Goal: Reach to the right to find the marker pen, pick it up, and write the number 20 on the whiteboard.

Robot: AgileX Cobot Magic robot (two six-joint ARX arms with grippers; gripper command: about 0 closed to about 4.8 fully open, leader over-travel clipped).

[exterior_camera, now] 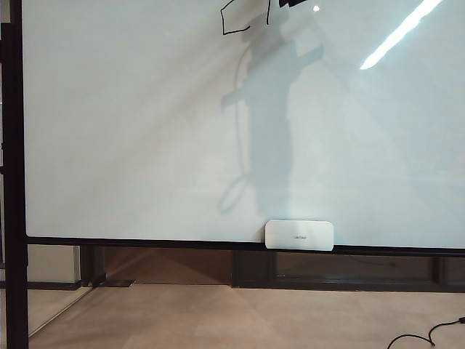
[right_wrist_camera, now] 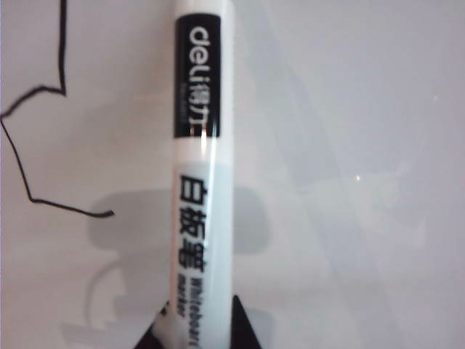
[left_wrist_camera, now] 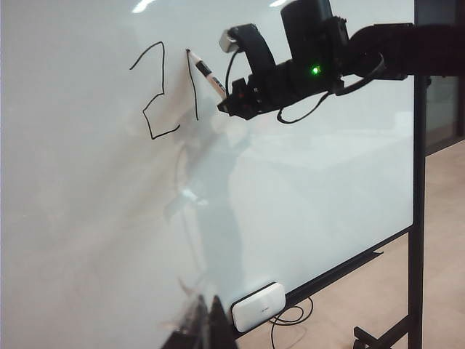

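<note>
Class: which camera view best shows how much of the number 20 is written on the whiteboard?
The left wrist view: the finished 2 and one stroke of the 0 show whole. The exterior view cuts the 2 at its top edge; the right wrist view shows only part of it.

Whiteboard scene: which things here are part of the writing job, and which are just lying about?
Part of the job:
- whiteboard
- marker pen, held in the right gripper, jaws closed on it, tip at the board
- the "2" and one further stroke

Just there:
- white box on the board's ledge
- floor cables
- left gripper: empty
</note>
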